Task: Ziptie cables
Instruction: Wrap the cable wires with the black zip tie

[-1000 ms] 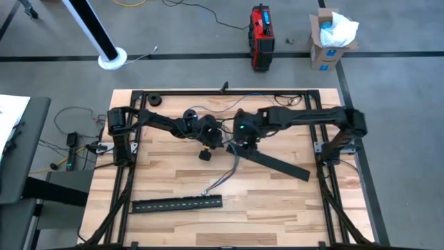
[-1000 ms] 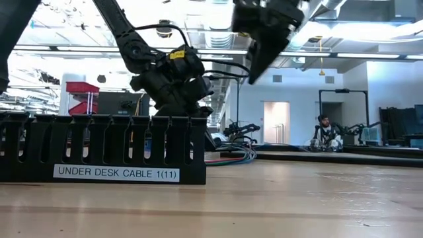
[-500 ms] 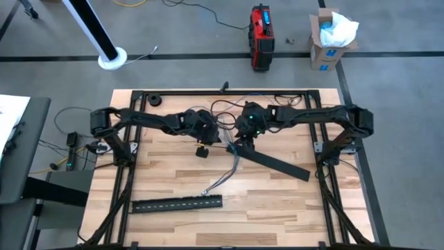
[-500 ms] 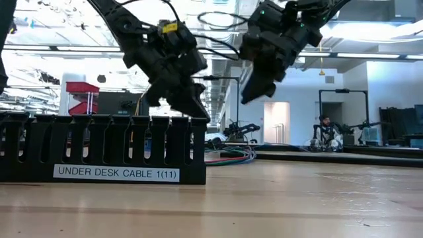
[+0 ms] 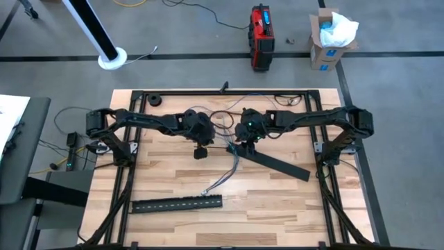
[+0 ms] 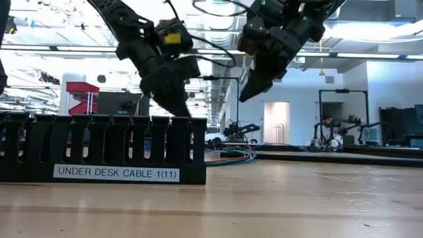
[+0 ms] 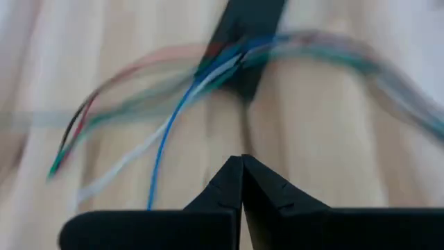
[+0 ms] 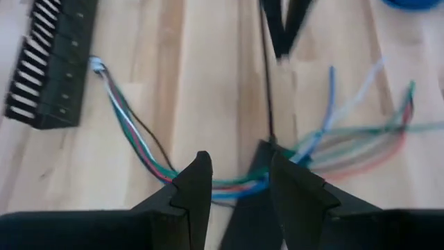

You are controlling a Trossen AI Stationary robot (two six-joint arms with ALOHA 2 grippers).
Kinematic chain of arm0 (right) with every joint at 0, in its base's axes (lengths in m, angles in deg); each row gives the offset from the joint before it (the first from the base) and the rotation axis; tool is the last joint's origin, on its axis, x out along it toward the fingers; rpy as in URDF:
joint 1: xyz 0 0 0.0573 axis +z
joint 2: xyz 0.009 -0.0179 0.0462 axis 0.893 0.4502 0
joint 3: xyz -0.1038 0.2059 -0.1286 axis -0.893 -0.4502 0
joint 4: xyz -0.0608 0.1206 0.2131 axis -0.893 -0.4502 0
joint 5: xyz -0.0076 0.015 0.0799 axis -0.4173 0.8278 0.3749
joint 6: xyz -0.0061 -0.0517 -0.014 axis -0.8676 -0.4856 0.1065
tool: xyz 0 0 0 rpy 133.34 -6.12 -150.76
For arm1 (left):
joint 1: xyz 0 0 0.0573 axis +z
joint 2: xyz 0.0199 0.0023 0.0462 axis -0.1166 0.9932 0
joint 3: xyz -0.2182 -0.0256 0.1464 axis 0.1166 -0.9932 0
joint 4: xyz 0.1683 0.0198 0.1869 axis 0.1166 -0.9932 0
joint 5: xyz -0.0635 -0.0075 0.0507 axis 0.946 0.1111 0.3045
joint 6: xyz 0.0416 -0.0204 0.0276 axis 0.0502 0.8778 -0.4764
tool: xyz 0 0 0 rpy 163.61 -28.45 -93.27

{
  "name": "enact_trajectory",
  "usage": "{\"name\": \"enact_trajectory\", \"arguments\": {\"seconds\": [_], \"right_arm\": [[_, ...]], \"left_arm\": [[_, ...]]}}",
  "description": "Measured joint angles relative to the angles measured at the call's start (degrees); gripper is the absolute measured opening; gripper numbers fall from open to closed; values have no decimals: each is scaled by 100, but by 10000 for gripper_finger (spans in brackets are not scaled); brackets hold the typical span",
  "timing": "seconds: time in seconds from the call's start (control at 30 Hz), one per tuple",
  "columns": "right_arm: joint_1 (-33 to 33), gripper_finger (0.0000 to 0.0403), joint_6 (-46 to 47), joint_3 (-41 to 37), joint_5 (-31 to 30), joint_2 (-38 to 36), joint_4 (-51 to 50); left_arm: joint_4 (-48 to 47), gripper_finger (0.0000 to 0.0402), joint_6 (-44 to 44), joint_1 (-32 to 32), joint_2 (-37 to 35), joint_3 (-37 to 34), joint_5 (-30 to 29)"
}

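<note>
High view: the left gripper (image 5: 200, 139) and right gripper (image 5: 242, 138) hang close together above the far middle of the wooden table (image 5: 291, 201), both near the upper end of the cables (image 5: 225, 172). Over the last second the left gripper has moved only a little and stayed near the bundle, while the right arm has shifted a little nearer it; judged from this, neither tool has a grip on the wires and the binding has yet to start. The left wrist view shows the left fingers (image 7: 229, 187) pressed together on nothing, the cables beyond their tips. The right wrist view shows the right fingers (image 8: 198, 184) apart, straddling the bundle where it crosses the angled black strip (image 5: 274, 163). From there the cables trail away from the grippers toward a second slotted strip (image 5: 177, 204) near the table's front edge, ending just short of it.
</note>
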Motion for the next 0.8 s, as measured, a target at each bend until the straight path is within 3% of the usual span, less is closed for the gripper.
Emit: {"name": "enact_trajectory", "arguments": {"seconds": [0.1,0.3,0.53,0.67,0.8], "right_arm": [[-85,134,-8,0,14,0,-144],[-182,134,-43,0,190,0,-304],[-273,134,-117,0,345,0,-261],[-462,134,-172,0,506,0,-402],[-754,134,-296,0,1064,-23,-841]], "left_arm": [[142,0,1005,84,-301,-2,-315],[630,0,4418,274,-1447,1,-955],[1140,0,7571,-697,-2759,-345,-3393],[1105,0,8521,-1226,-2847,-830,-3423],[1789,0,9451,-1724,-2688,-1431,-3723]]}}
